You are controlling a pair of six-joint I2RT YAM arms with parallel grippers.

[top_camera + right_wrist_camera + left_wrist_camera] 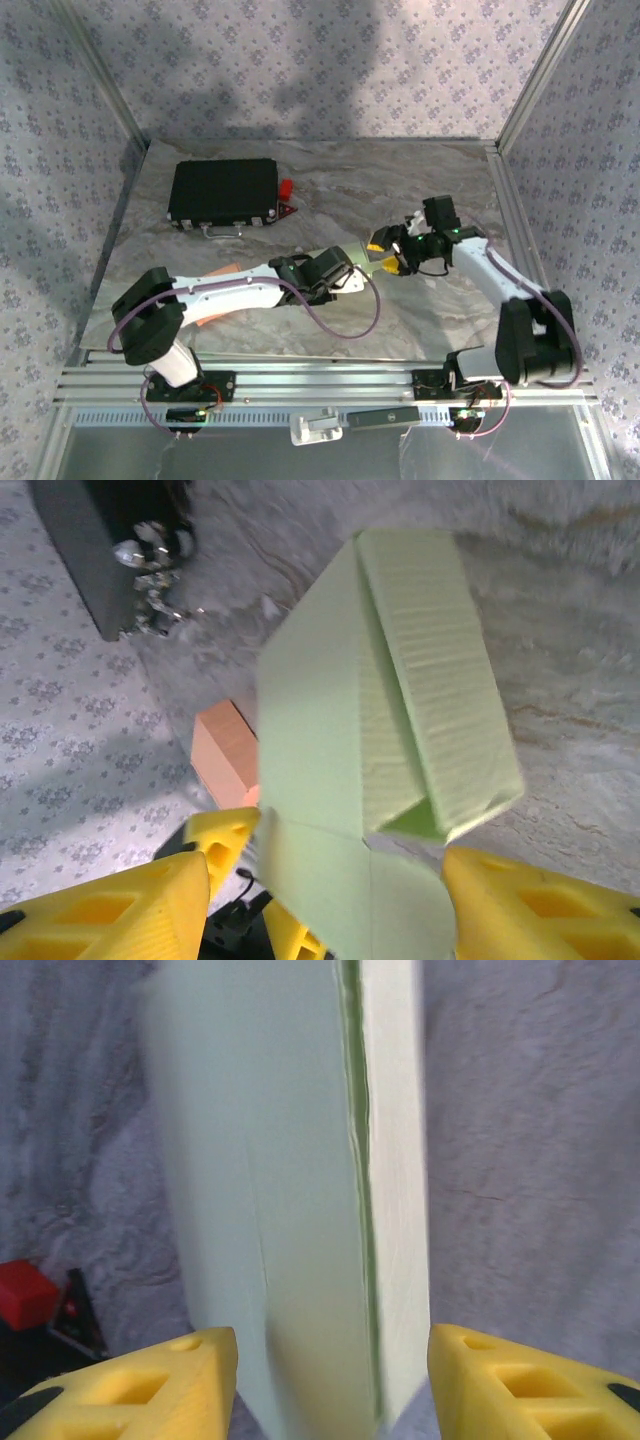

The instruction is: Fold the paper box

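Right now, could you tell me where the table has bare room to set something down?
Bare: the back right, between the red piece and the right wall, and the near patch between the cable and the right arm. Crowded: the centre, where both jaws flank the box, the back left with the case, and the block by the left arm.

Dim overhead view; soft, motion-blurred wrist close-ups.
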